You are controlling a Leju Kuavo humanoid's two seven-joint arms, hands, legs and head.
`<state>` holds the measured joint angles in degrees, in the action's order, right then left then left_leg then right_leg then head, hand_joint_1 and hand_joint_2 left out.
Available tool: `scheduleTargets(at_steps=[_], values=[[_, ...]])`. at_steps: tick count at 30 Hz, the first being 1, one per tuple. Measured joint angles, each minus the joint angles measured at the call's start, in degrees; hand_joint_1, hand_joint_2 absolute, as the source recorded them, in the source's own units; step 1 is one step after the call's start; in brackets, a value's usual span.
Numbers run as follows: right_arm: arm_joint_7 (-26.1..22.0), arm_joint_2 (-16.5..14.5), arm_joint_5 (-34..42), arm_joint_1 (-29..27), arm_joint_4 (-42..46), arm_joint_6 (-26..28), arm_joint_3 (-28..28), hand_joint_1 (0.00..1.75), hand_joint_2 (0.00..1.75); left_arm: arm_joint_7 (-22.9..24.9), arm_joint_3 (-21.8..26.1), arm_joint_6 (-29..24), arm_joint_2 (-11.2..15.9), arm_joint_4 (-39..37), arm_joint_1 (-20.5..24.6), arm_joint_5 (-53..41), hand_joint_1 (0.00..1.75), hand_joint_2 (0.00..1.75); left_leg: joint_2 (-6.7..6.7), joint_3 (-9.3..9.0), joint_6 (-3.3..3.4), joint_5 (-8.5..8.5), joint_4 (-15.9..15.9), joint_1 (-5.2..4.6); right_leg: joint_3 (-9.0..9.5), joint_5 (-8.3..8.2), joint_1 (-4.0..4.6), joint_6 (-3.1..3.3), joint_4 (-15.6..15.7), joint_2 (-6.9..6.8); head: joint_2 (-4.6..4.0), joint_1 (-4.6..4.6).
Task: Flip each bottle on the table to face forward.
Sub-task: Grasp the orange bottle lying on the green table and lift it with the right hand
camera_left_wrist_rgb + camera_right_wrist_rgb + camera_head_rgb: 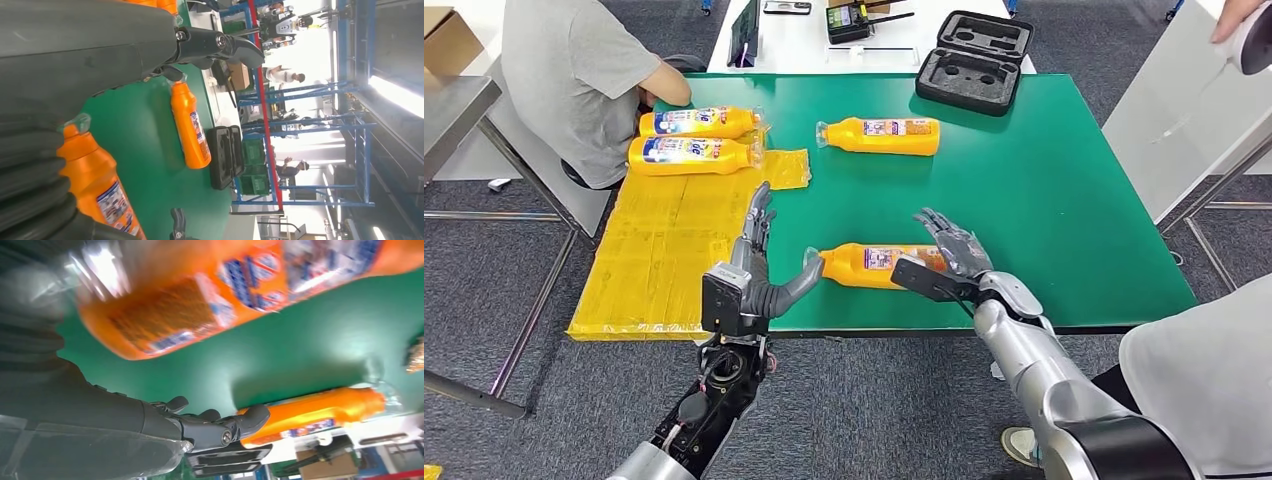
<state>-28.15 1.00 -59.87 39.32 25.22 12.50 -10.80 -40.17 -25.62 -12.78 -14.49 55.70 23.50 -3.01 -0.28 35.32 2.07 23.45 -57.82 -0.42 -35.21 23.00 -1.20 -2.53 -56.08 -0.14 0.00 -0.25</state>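
Green matte table top (1044,190), smooth, rectangular; a yellow crinkled plastic sheet (654,250) covers its left part and hangs past the edge. Near orange plastic bottle (874,264) lies on its side by the front edge, clear cap end pointing left, glossy printed label up; it sits between the two hands. Left hand (759,275), grey ribbed cover with dark fingers, stands edge-on with fingers stretched forward and apart, thick thumb reaching to the cap; touching or just short of it, cannot tell; it holds nothing. Right hand (949,258) lies over the bottle's base end, fingers pointing past its far side, thumb at the near side; real grip or plain resting cannot be made out, and the right wrist view is motion-blurred there. Far orange plastic bottle (881,135) lies on its side mid-table, cap left, well apart from the near one; left wrist view shows it slim and tapered toward the cap (190,131). Two more orange bottles with blue-white labels (694,140) lie side by side, touching, on the yellow sheet at the far left, caps right. Black moulded foam-lined case (974,60) open at the far edge, partly off the green. Seated person in grey shirt (574,80) at the left, cut off by the frame; another person's grey sleeve (1204,370) lower right, cropped.
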Motion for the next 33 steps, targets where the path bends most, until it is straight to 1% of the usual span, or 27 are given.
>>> scheduleTargets(at_steps=[6, 9, 12, 16, 20, 26, 33], values=[[-0.61, -0.75, 0.71, 0.01, -0.1, -0.2, -0.64, 0.0, 1.75, 0.0, -0.58, -0.6, 0.01, 0.22, -0.02, -0.32, 0.0, 1.75, 0.0, 0.0, 0.0, 0.0, 0.0, 0.0, 0.0, 0.0, 0.0, 0.0, 0.0, 0.0, 0.0, 0.01], [-0.26, -0.88, 0.81, 0.08, -0.3, -1.28, -0.88, 0.0, 1.75, 0.0, -0.85, -0.56, 0.02, 0.23, -0.03, -0.33, 0.0, 1.75, 0.0, 0.0, 0.0, 0.0, 0.0, 0.0, 0.0, 0.0, 0.0, 0.0, 0.0, 0.0, 0.0, 0.01], [1.21, -0.89, 1.01, 0.38, -0.75, -3.74, -0.92, 0.0, 1.75, 0.0, -0.98, -0.39, 0.02, 0.23, -0.02, -0.32, 0.0, 1.75, 0.0, 0.0, 0.0, 0.0, 0.0, 0.0, 0.0, 0.0, 0.0, 0.0, 0.0, 0.0, 0.0, 0.01], [4.37, -0.76, 0.26, 1.17, -1.78, -7.3, -1.27, 0.0, 1.75, 0.0, -1.09, 0.16, 0.02, 0.21, 0.02, -0.05, 0.0, 1.75, 0.0, 0.0, 0.0, 0.0, 0.0, 0.0, -0.01, 0.0, 0.0, 0.0, 0.0, 0.0, 0.0, 0.0], [6.38, -0.46, -0.64, 2.04, -2.64, -9.69, -2.16, 0.0, 1.75, 0.0, -1.13, 0.39, 0.02, 0.2, 0.02, 0.06, 0.0, 1.75, 0.01, 0.0, 0.0, 0.0, 0.0, 0.0, -0.01, 0.0, 0.0, 0.0, 0.0, 0.01, 0.0, 0.0], [8.06, -0.42, -2.41, 3.11, -3.68, -10.6, -3.66, 0.0, 1.75, 0.0, -1.15, 0.37, 0.02, 0.14, 0.04, 0.23, 0.0, 1.75, 0.01, 0.0, 0.0, 0.0, 0.0, 0.0, -0.01, 0.0, 0.0, 0.0, 0.0, 0.0, 0.0, 0.0], [10.85, -0.46, -5.61, 4.27, -4.57, -10.75, -6.68, 0.0, 1.75, 0.0, -1.24, 0.56, 0.02, -0.16, 0.46, 0.6, 0.0, 1.75, 0.0, 0.0, 0.0, 0.0, 0.0, 0.0, -0.01, 0.0, 0.0, 0.0, 0.0, 0.0, 0.0, -0.01]])
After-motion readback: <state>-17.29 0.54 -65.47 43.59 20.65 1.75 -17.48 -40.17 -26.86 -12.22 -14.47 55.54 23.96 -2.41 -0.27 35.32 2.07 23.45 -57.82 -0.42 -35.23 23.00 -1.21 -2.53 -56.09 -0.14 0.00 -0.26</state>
